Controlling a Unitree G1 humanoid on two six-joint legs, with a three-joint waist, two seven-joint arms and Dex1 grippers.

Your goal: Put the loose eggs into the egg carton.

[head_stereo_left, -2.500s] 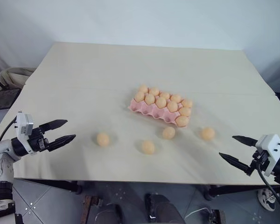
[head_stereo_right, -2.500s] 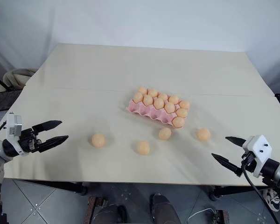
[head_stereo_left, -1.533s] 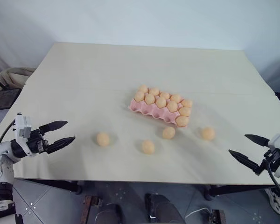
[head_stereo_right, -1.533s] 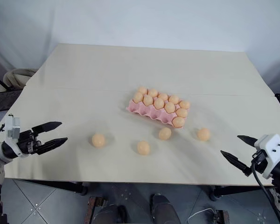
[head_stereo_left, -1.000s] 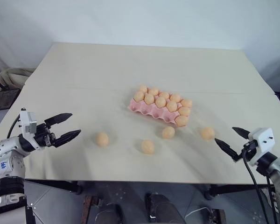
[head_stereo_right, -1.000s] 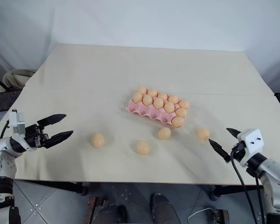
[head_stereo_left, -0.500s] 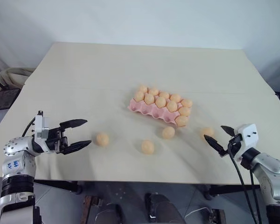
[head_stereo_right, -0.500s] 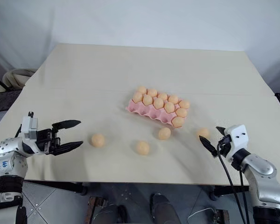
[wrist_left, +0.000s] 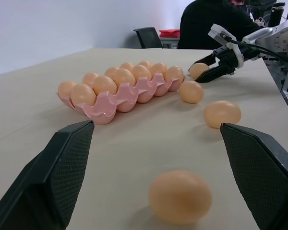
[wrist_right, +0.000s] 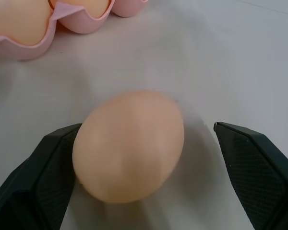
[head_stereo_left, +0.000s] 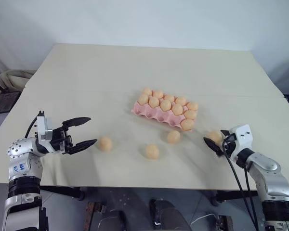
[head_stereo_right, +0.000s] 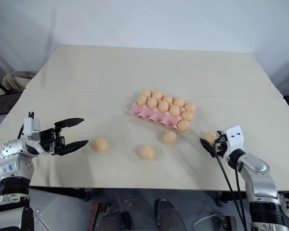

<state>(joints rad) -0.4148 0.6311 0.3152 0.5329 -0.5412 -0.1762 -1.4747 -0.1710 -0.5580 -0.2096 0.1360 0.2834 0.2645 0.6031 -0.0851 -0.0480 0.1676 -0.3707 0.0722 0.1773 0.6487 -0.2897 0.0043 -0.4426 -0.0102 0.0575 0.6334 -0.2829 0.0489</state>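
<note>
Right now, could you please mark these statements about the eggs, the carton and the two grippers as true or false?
1. Four loose eggs lie on the table. True.
2. The right gripper is shut on an egg. False: its jaws stand open around the rightmost egg.
3. The egg carton lies upside down. False: it sits upright with eggs in its cups.
4. The left gripper is open, short of the leftmost egg. True.
5. One loose egg rests on top of the carton's eggs. False: all four are on the table.

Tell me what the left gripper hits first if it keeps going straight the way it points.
Probably nothing on the table: the nearest loose egg lies lower than the open fingers of the left gripper, just ahead of their tips.
</note>
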